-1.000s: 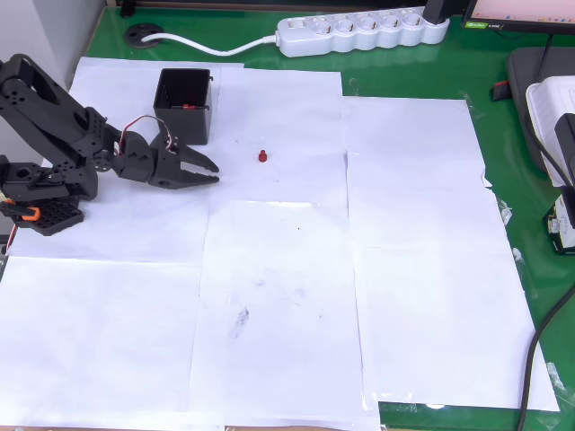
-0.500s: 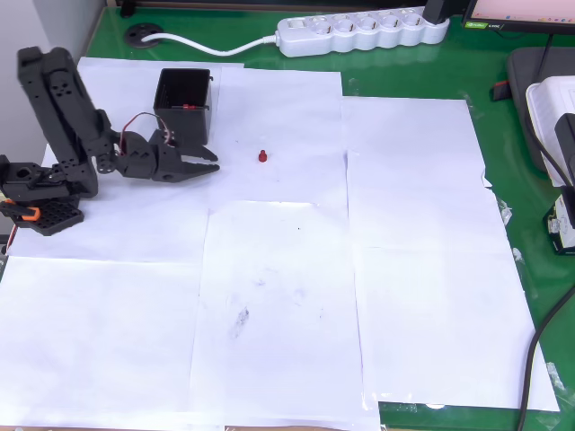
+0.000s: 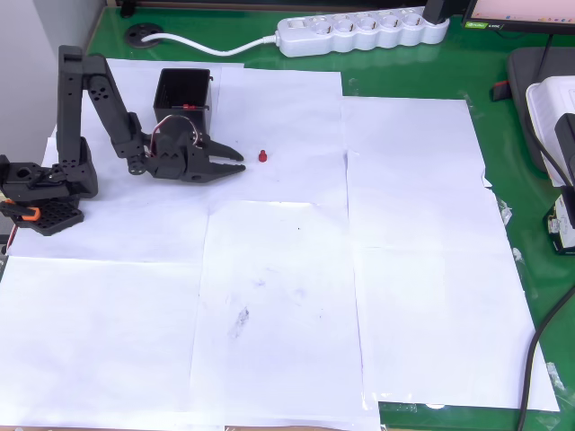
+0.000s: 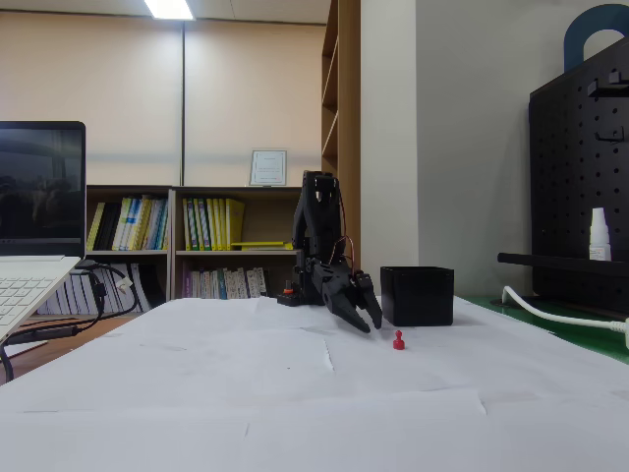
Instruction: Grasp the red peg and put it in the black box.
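Gripper (image 3: 235, 162) sits low over the paper-covered desk (image 3: 287, 296), fingers spread a little, nothing between them. In the overhead view the fingertips point right, toward the red peg (image 3: 261, 156).

Red peg: stands free on the white paper, just right of the fingertips in the overhead view and a shade above their line, not touching. In the fixed view the gripper (image 4: 367, 321) angles down toward the desk with the red peg (image 4: 398, 340) to its right and nearer the camera. The peg looks upright, long axis vertical, head uppermost; too small to be sure.

Judgement: the coming move turns on this short gap. The arm needs to reach further right (overhead view) so the open fingers straddle the peg, then close. A slight overshoot could knock so small a piece over or roll it away.

Black box (image 3: 184, 102): behind the gripper, upper left in the overhead view, open side up. A small red item shows inside it; cannot identify. In the fixed view the black box (image 4: 417, 295) stands beyond the peg.
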`<action>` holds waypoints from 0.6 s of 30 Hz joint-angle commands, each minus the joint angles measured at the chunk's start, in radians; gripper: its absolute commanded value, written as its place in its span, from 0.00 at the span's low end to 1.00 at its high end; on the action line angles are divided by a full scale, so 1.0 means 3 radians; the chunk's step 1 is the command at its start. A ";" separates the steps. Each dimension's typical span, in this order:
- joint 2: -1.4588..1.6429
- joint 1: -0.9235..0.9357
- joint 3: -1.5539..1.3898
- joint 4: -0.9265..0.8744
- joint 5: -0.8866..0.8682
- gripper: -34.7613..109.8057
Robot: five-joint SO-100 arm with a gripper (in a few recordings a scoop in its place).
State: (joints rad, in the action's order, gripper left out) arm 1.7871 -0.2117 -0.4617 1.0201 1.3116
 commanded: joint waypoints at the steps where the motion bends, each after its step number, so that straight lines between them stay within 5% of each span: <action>1: 0.0087 0.0005 -0.0179 0.0102 -0.0112 0.34; 10: 0.0501 0.0015 -0.0240 0.0281 0.0245 0.50; 18: 0.0588 0.0020 -0.0455 0.0225 0.0297 0.50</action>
State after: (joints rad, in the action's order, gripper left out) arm 1.9374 -0.1963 -0.5415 1.0707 1.3913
